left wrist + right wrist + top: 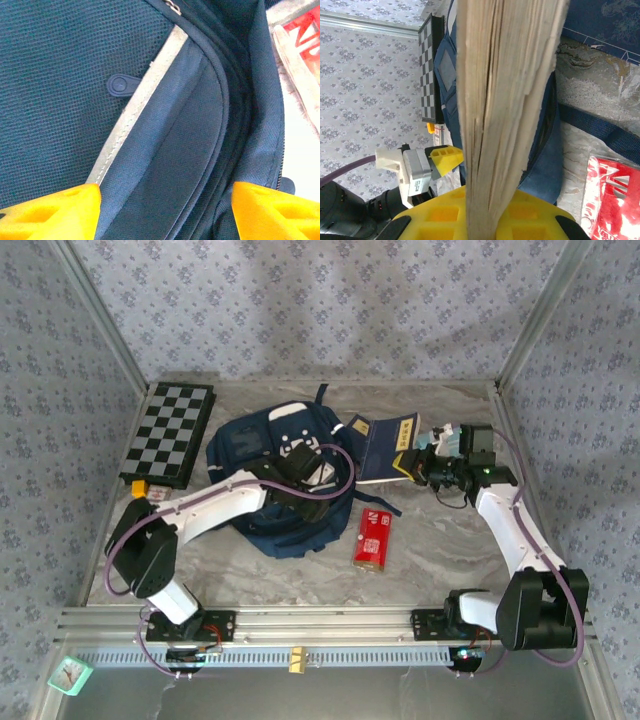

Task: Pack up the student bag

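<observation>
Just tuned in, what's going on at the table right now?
The right hand is shut on the edge of a navy-covered book, just right of the student bag. The left hand is open close over the bag's fabric near a zip, gripping nothing. A red packet lies on the table in front of the bag, not packed.

Hovering over student bag [245, 440] with left gripper [300, 462] spread; clamping book [385, 445] beside bag with right gripper [428, 462]
</observation>
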Motion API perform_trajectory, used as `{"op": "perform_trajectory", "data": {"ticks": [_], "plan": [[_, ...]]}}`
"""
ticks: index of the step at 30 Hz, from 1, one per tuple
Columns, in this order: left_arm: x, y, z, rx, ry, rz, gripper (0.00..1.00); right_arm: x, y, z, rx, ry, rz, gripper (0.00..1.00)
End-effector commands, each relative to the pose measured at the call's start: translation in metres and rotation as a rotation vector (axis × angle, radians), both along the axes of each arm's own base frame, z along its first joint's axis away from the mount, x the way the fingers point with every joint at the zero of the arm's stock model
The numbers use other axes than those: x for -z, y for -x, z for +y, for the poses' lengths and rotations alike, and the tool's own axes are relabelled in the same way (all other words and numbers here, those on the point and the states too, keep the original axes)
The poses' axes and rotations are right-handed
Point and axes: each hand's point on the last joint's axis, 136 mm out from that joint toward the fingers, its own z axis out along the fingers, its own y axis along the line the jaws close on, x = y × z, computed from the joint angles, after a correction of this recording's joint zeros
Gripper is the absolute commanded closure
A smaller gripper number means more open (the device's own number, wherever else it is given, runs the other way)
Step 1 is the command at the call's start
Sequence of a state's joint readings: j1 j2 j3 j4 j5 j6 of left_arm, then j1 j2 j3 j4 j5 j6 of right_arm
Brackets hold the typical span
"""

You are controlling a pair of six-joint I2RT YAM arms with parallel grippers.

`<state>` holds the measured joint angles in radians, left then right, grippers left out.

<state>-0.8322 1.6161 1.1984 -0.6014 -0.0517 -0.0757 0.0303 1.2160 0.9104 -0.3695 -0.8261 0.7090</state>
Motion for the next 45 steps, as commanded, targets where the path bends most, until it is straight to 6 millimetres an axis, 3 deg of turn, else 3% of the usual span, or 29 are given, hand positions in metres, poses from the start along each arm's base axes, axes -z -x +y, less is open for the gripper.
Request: {"op": "perform_trajectory", "data": {"ticks": [1,11,14,24,30,33,45], "plan": [[0.005,0.006,-0.005,0.052,-0.014,0.038,0.29,-0.010,0.000,0.000,-0.017,-0.010,-0.059,1.00],[0.027,-0.004,-0.002,0.041,-0.078,0.034,0.29,-0.006,-0.001,0.000,-0.008,-0.015,-0.050,1.00],[0.027,-0.005,-0.004,0.048,-0.072,0.035,0.35,-0.002,-0.001,-0.001,-0.003,-0.017,-0.043,1.00],[0.028,-0.011,0.004,0.035,-0.089,0.022,0.72,-0.002,-0.003,-0.002,0.008,-0.018,-0.042,1.00],[0.013,-0.013,0.004,0.036,-0.068,-0.006,0.94,-0.002,-0.003,-0.003,0.011,-0.022,-0.037,1.00],[0.000,-0.015,0.006,0.031,-0.063,-0.032,0.99,-0.002,-0.001,-0.004,0.009,-0.020,-0.034,1.00],[-0.070,-0.031,0.023,-0.052,-0.004,-0.204,1.00,0.001,0.020,-0.009,-0.023,-0.004,0.012,1.00]]}}
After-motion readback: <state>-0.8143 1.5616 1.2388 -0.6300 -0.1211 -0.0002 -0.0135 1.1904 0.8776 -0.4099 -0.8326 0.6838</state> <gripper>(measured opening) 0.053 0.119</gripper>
